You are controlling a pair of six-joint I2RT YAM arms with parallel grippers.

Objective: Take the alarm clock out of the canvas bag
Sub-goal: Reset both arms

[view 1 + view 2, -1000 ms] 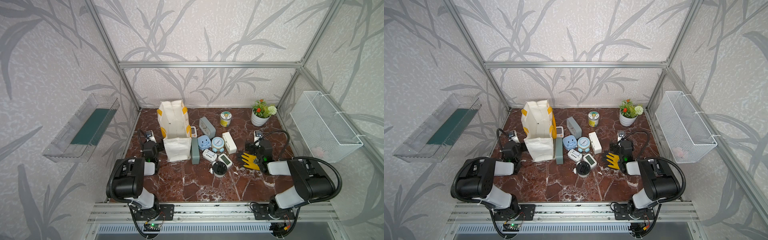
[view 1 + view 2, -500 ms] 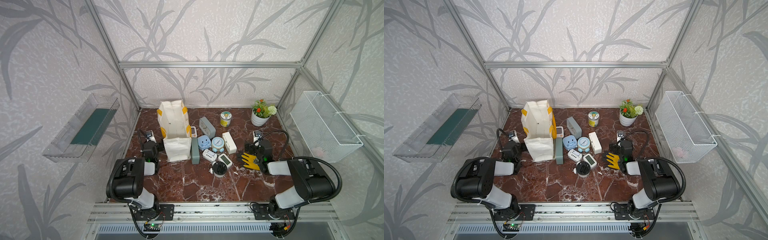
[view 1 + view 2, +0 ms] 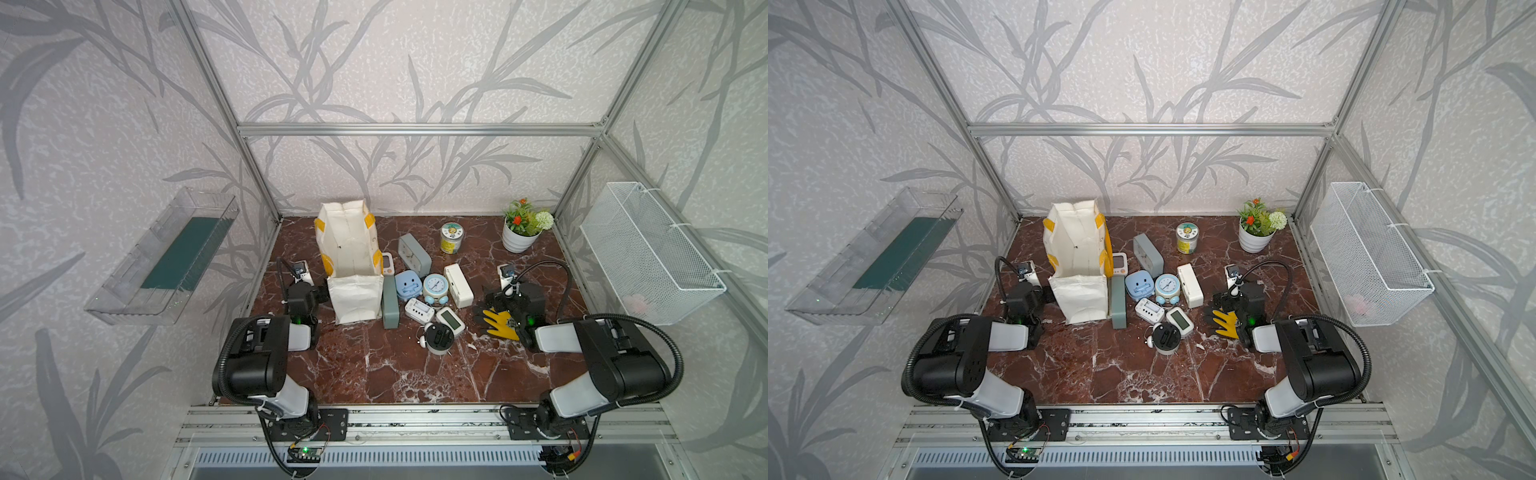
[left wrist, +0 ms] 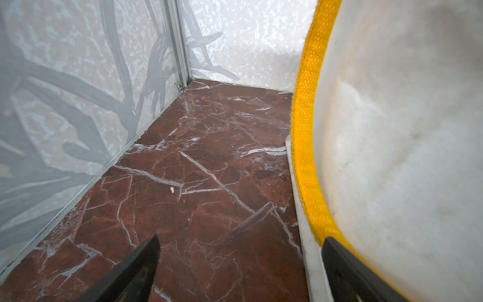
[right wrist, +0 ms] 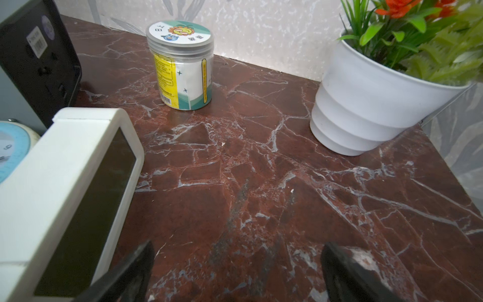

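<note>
Left wrist, canvas bag beside left gripper

Clock cluster beside canvas bag, front tabletop bare

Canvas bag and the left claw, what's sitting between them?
Nothing: in the left wrist view the open left claw sits right beside the canvas bag, one fingertip at its yellow strap.

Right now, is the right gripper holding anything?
No: in the right wrist view the right gripper is open, with only the bare marble table showing between its fingers.
</note>
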